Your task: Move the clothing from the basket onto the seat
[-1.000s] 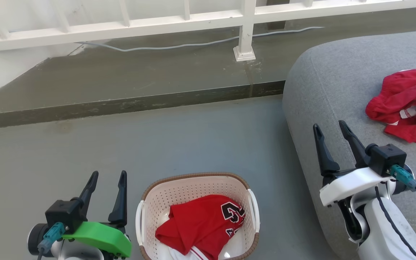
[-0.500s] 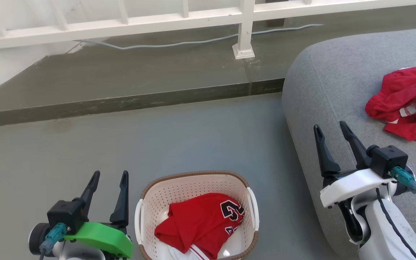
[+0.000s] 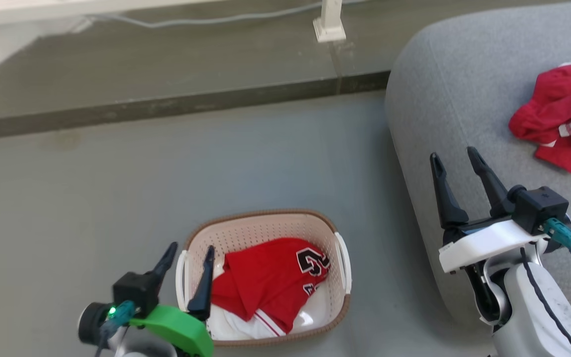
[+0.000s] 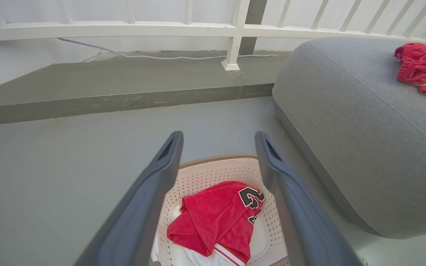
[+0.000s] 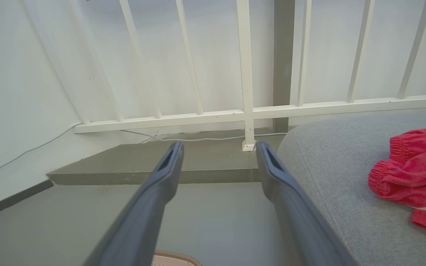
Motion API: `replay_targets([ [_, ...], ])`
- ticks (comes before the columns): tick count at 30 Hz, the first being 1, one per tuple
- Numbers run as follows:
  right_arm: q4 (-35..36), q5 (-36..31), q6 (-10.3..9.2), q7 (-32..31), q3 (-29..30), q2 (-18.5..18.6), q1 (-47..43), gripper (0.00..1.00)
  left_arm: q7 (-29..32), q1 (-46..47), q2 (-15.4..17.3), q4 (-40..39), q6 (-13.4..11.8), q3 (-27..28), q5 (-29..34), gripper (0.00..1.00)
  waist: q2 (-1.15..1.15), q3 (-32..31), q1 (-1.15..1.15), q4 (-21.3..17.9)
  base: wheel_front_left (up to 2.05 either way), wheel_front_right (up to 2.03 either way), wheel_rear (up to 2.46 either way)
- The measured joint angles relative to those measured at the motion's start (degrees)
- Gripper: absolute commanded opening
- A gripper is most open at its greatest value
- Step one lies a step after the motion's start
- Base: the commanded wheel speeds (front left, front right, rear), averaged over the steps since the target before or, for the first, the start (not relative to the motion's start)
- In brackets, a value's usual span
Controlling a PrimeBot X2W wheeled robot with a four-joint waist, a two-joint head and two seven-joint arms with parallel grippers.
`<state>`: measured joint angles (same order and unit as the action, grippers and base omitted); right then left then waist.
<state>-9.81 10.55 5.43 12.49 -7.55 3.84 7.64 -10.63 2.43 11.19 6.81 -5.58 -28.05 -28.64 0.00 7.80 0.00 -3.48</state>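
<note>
Here, left pincer (image 3: 191, 246) spread wide, empty, at basket (image 3: 260, 214) rim, right pincer (image 3: 452, 152) wide, empty, by seat (image 3: 444, 89) edge.

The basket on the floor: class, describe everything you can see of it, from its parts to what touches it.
The basket is small, rounded-rectangular, cream plastic with perforated walls, a brown woven-look rim and white side handles. It stands upright on the grey floor, apart from the grey seat on its right. A crumpled red-and-white garment with black-and-white numerals lies inside. One of the fingers of the open left gripper overlaps its left edge in the head view; contact cannot be told.
</note>
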Motion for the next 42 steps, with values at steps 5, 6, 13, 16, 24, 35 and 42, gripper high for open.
replay_targets([
  [5,2.25,0.00,-0.40,-0.09,0.18,0.00,0.43,1.00,1.10,2.49,-1.41,3.43,1.01,-2.24,1.08,1.00,0.00,3.44,0.00,-0.68,0.00,0.00,0.00],
  [6,2.59,0.00,-0.46,-0.26,0.13,0.00,0.55,1.00,1.35,2.77,-1.87,4.10,1.05,-2.30,1.01,1.00,0.00,4.16,0.00,-0.85,0.00,0.00,0.00],
  [13,5.24,0.00,-0.45,-0.68,-0.49,-0.02,2.38,1.00,3.60,7.64,-2.98,10.83,2.55,-4.78,1.89,1.00,0.00,9.44,0.00,-2.43,0.00,0.00,0.00],
  [16,6.75,0.01,-0.44,-0.68,-0.70,-0.05,3.02,1.00,4.42,10.15,-3.43,13.68,3.14,-5.53,2.19,1.00,0.00,11.77,0.00,-3.24,0.00,0.00,0.00],
  [24,10.80,0.53,-0.43,-0.67,-1.13,-0.16,5.18,1.00,7.05,17.44,-5.45,22.42,5.38,-7.26,2.56,1.00,0.00,19.00,0.01,-5.69,0.00,0.00,0.00],
  [35,14.26,1.35,-0.47,-0.48,-2.37,-0.35,6.73,1.00,10.48,24.73,-6.10,32.05,7.46,-8.16,3.90,1.00,0.00,28.03,0.01,-8.46,0.00,0.00,0.00],
  [42,16.26,2.90,-0.92,0.08,-2.85,-0.55,8.20,1.00,12.23,30.04,-6.15,36.02,8.60,-8.20,4.25,1.00,0.00,33.69,0.01,-10.54,0.00,0.00,0.00],
])
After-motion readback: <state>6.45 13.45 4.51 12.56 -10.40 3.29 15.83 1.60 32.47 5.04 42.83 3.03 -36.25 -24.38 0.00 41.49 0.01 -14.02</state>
